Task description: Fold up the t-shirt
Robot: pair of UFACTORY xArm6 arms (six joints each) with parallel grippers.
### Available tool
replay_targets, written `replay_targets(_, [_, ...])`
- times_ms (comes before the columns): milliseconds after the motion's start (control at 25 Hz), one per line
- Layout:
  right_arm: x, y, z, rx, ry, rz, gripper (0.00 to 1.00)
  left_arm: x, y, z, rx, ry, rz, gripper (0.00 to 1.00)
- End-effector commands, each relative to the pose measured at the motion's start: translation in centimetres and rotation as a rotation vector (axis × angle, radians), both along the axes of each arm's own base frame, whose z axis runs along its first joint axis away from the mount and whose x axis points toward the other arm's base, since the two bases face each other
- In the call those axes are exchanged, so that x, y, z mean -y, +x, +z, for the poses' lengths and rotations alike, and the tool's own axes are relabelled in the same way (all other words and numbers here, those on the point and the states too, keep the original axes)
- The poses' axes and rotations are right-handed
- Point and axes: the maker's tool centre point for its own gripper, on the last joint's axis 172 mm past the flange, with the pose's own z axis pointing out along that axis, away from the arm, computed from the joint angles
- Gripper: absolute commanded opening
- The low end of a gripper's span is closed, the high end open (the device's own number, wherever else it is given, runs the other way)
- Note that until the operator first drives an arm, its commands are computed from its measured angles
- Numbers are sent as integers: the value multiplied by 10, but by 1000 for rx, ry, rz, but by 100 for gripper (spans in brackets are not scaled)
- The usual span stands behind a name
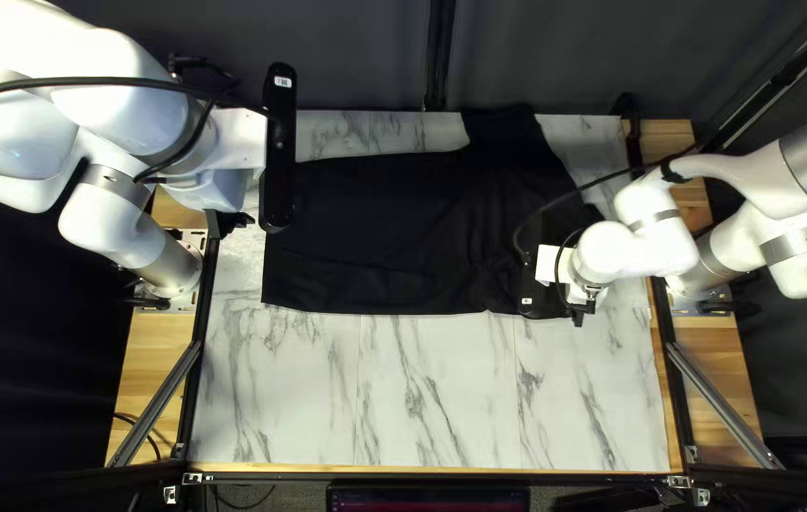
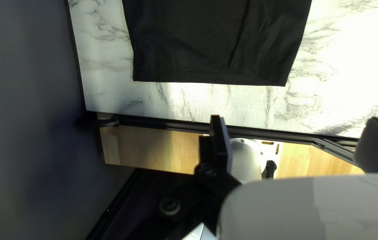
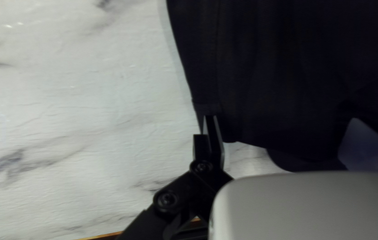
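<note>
The black t-shirt (image 1: 375,237) lies spread on the table, its straight hem toward my left arm and one sleeve stretching to the far side. My left gripper (image 1: 231,224) is raised near the table's left edge. In the left wrist view the shirt's hem (image 2: 211,66) is ahead of and apart from the left gripper (image 2: 300,142), whose fingers stand wide apart. Over the shirt's near right part is my right gripper (image 1: 578,313). From its wrist, the right gripper (image 3: 289,140) is open above the shirt's edge (image 3: 260,111), one fingertip beside a stitched corner; contact is unclear.
Bare marble tabletop (image 1: 432,398) spans the near side of the shirt. A dark frame rail (image 2: 175,122) runs along the table's left edge, beside a wooden strip (image 2: 153,146) and my left arm's base. Dark curtains hang behind the far edge.
</note>
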Motion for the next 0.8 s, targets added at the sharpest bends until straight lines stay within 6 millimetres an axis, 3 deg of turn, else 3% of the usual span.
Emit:
replay_targets(40, [-4, 5, -3, 8, 13, -6, 99, 0, 0, 0, 0, 0, 0, 100])
replay_targets(360, [-16, 18, 5, 17, 10, 7, 98, 0, 0, 0, 0, 0, 0, 100])
replay_targets(600, [-21, 20, -2, 20, 18, 15, 98, 0, 0, 0, 0, 0, 0, 100])
replay_targets(800, [-20, 14, 10, 11, 8, 9, 99, 0, 0, 0, 0, 0, 0, 100])
